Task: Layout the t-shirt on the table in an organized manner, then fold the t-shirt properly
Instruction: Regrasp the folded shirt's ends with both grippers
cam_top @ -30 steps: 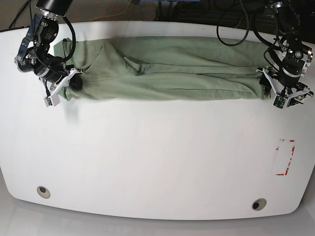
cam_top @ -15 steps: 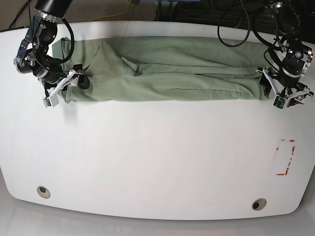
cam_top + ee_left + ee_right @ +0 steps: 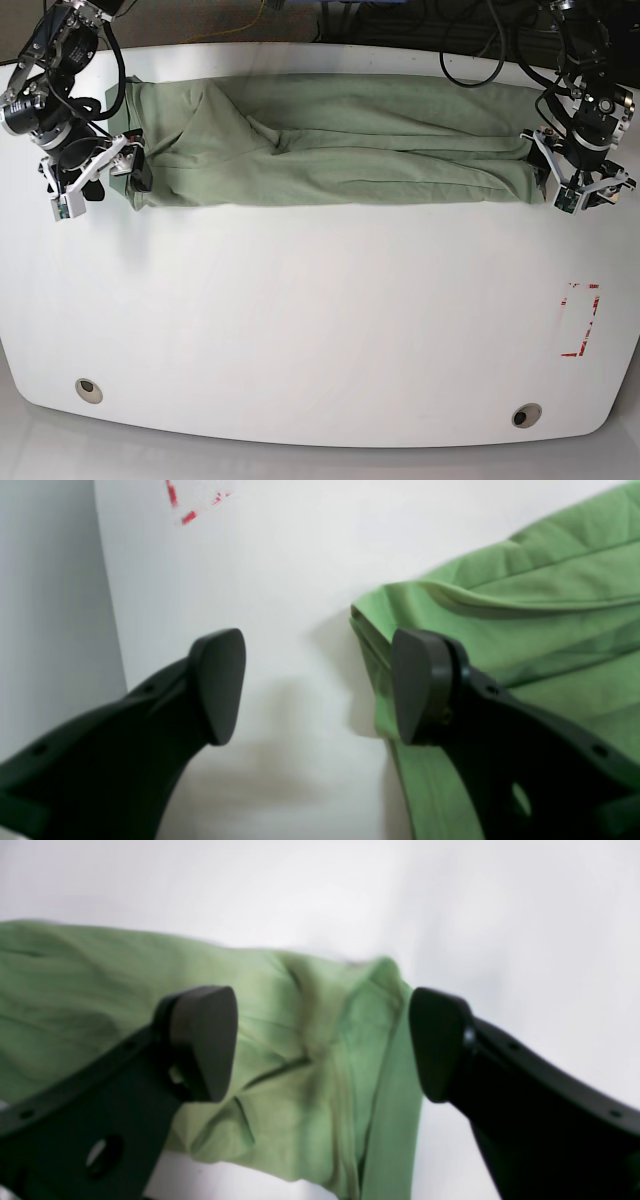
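Two open grippers are sitting at either end of the t-shirt (image 3: 330, 140), which is lying as a long folded band across the far side of the table (image 3: 300, 320).

I'm seeing the left gripper (image 3: 315, 685) with its jaws spread wide and holding nothing — one finger (image 3: 420, 680) is hanging over the shirt's end edge, the other over bare white tabletop near the red tape marks (image 3: 580, 320). I'm reading the right gripper (image 3: 320, 1040) as wide open too, empty, straddling the bunched, wrinkled end of the cloth; whether its fingers are touching the fabric I cannot tell — that wrist view is blurring. Both grey grommets (image 3: 88, 390) are sitting well apart from the shirt, at the near edge.
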Tool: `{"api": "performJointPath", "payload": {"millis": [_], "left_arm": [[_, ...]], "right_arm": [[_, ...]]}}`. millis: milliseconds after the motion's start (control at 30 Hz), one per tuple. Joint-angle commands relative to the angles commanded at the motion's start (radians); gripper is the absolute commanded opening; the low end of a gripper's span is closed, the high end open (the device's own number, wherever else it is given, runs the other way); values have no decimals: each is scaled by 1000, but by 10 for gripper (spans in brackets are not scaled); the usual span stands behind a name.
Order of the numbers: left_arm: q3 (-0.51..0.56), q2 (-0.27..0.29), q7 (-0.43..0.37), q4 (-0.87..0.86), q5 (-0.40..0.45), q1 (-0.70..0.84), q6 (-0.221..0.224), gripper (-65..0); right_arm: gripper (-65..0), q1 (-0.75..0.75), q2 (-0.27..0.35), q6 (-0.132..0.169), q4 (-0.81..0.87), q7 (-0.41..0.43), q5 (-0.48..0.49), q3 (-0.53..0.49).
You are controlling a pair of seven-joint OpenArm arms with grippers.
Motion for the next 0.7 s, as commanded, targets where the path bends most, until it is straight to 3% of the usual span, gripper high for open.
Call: {"api": "performJointPath", "payload": {"millis": [133, 200, 333, 367, 467, 700], "left_arm": [[3, 0, 0, 2, 0, 0, 0, -223], [3, 0, 0, 0, 0, 0, 0, -223], [5, 0, 0, 0, 0, -2, 0, -223], [6, 0, 0, 0, 0, -2, 0, -223], [6, 0, 0, 0, 0, -2, 0, -223], [3, 0, 0, 0, 0, -2, 0, -223]], "right_arm": [[-147, 3, -23, 60, -2, 0, 6, -25], [-190, 17, -43, 84, -15, 0, 5, -52], [-387, 41, -68, 101, -75, 0, 3, -106], [-475, 54, -75, 101, -103, 2, 3, -121], [-650, 80, -77, 101, -186, 3, 0, -150], [-622, 114, -74, 101, -304, 101, -147, -181]]}}
